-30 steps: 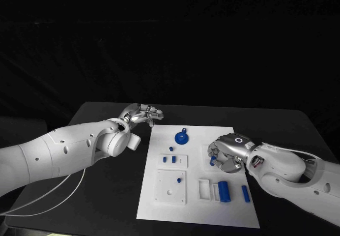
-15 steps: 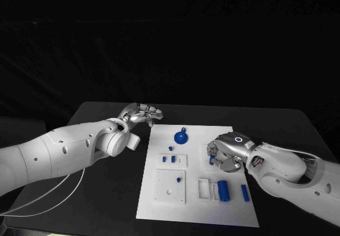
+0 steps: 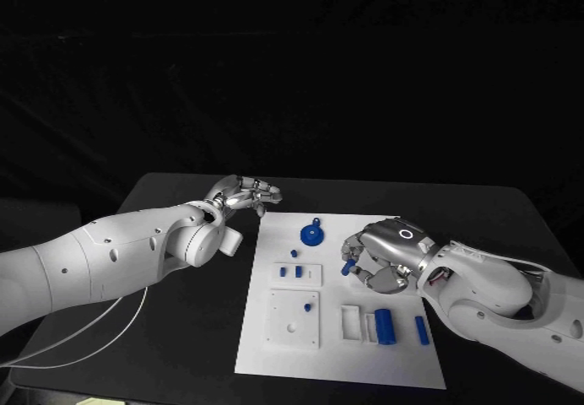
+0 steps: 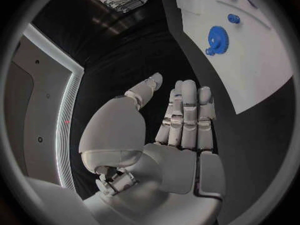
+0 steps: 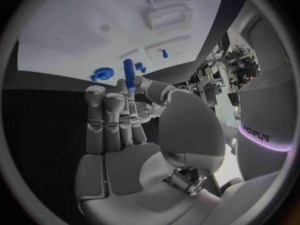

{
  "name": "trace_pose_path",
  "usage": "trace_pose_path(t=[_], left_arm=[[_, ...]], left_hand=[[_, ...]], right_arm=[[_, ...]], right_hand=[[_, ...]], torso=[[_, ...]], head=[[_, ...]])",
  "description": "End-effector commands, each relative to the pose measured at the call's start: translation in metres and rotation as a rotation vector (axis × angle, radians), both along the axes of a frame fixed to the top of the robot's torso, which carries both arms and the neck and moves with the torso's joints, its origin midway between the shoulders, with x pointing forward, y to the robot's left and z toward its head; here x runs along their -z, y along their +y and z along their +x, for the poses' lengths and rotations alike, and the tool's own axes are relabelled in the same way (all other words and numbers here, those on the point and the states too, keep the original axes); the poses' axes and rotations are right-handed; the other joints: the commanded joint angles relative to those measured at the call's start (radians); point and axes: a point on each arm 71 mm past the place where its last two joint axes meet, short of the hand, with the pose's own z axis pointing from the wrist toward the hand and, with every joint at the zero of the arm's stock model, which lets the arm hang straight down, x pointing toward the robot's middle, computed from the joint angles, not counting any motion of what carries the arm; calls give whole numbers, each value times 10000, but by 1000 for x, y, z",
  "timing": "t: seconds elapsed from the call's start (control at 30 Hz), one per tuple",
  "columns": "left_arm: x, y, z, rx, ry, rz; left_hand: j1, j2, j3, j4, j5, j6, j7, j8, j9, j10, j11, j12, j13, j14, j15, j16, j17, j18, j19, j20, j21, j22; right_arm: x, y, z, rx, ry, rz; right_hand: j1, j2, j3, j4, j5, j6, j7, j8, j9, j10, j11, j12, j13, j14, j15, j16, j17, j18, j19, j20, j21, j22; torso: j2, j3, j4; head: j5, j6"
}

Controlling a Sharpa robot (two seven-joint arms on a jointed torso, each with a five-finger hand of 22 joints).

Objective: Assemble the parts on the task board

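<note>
My right hand (image 3: 380,256), pinching a small blue peg (image 3: 346,268), has shifted left over the task board (image 3: 280,354) toward the blue gear (image 3: 313,235); my left hand (image 3: 244,196) stays empty, fingers loosely curled, above the bench (image 3: 182,337).

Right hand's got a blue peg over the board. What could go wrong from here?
1. The right hand pinches the blue peg only at one end, most of it sticking out; it might tilt or slip on insertion.
2. The hand hangs close above the task board, near the blue gear and small standing parts; lowering could knock them.
</note>
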Motion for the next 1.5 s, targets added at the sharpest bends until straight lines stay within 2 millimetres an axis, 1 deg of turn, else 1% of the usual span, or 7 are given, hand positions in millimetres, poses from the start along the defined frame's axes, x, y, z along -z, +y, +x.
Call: trace_pose_path(t=[0.03, 0.23, 0.4, 0.63, 0.8, 1.1, 1.5], left_arm=[[-1, -2, 0, 122, -67, -118], [-1, -4, 0, 139, -79, -124], [-1, -5, 0, 160, -74, -145], [-1, -7, 0, 186, -65, -168], [-1, -10, 1, 223, -78, -181], [-1, -9, 2, 187, -77, -162], [0, -11, 3, 234, -65, -174]], left_hand=[[-66, 24, -28, 20, 15, -51, 3, 69, -10, -58, -8, -34, -11, 33, 41, -25, 10, 159, 53, -146, -15, 17], [-64, 26, -26, 19, 17, -51, 3, 70, -11, -59, -8, -33, -11, 34, 41, -25, 12, 161, 53, -146, -16, 19], [-63, 27, -26, 19, 17, -52, 2, 71, -12, -59, -8, -31, -11, 34, 41, -25, 13, 163, 53, -146, -17, 21], [-63, 27, -27, 18, 16, -51, 2, 74, -13, -58, -8, -29, -11, 34, 41, -25, 16, 164, 54, -145, -18, 23], [-63, 32, -25, 19, 17, -52, 2, 74, -14, -58, -8, -29, -11, 35, 41, -25, 17, 165, 54, -145, -19, 25], [-63, 33, -26, 19, 15, -54, 2, 76, -15, -59, -8, -28, -11, 35, 41, -25, 20, 167, 55, -144, -20, 28], [-63, 35, -26, 18, 15, -55, 2, 77, -17, -60, -8, -27, -12, 35, 41, -25, 22, 168, 55, -143, -22, 30]], right_arm=[[-4, 12, -5, -511, -113, 426], [-2, 43, -14, -1268, 74, 647], [1, 74, -25, -2055, 191, 853], [16, 93, -33, -2566, 556, 636], [29, 98, -39, -2753, 894, 374], [48, 99, -47, -2850, 1451, 232], [55, 96, -46, -2777, 1503, -84]], right_hand=[[83, -16, 54, 2, 66, 64, 22, 71, 15, 80, -24, 69, 25, -25, -90, 61, -7, 849, 81, -25, 35, 167], [81, -18, 57, 10, 66, 62, 23, 70, 17, 78, -24, 67, 31, -25, -90, 61, -8, 849, 83, -26, 37, 166], [80, -12, 62, 18, 66, 54, 25, 67, 20, 72, -23, 62, 38, -26, -89, 61, -9, 849, 84, -27, 37, 164], [83, 4, 66, 18, 66, 44, 28, 62, 23, 65, -22, 56, 47, -27, -88, 60, -11, 849, 85, -31, 38, 162], [83, 22, 65, 13, 66, 31, 32, 57, 27, 55, -19, 49, 57, -31, -86, 57, -13, 849, 82, -34, 37, 160], [79, 36, 56, 1, 66, 23, 35, 55, 33, 48, -17, 44, 69, -34, -84, 56, -15, 849, 77, -36, 38, 160], [80, 43, 51, -14, 66, 17, 36, 53, 38, 44, -16, 40, 79, -37, -82, 55, -17, 849, 71, -38, 39, 161]], torso=[[0, 2, 7], [-1, -5, -4], [-3, -7, 9], [-5, -18, 18], [2, -24, 13], [-3, -1, 2], [1, 5, -3]], head=[[32, -24], [155, -62], [150, -89], [223, -154], [279, -207], [400, -303], [441, -331]])
